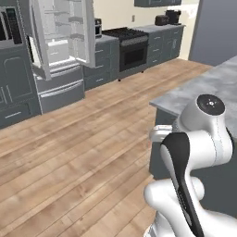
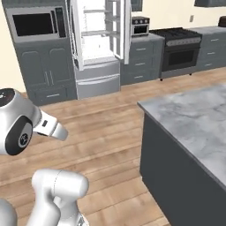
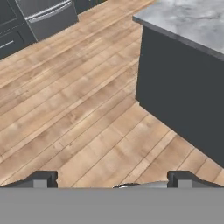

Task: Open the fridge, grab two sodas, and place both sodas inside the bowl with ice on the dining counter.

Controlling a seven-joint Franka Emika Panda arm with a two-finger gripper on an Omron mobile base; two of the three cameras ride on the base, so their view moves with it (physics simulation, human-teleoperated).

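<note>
Wooden floor [image 3: 74,122] spreads between the open fridge [image 2: 99,39] and marble dining counter [image 2: 194,119] — fingers [image 3: 43,178] apart, empty.

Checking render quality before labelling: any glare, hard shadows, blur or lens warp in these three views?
Left base view: flat even light, no cast shadows on the wood floor; open fridge interior nearly blown out white, far edges soft. Right base view: same flat light, marble counter shows no glare, fridge shelves washed out. Hand view: open gripper tips sharp, floor planks slightly soft; no obvious warp.
</note>
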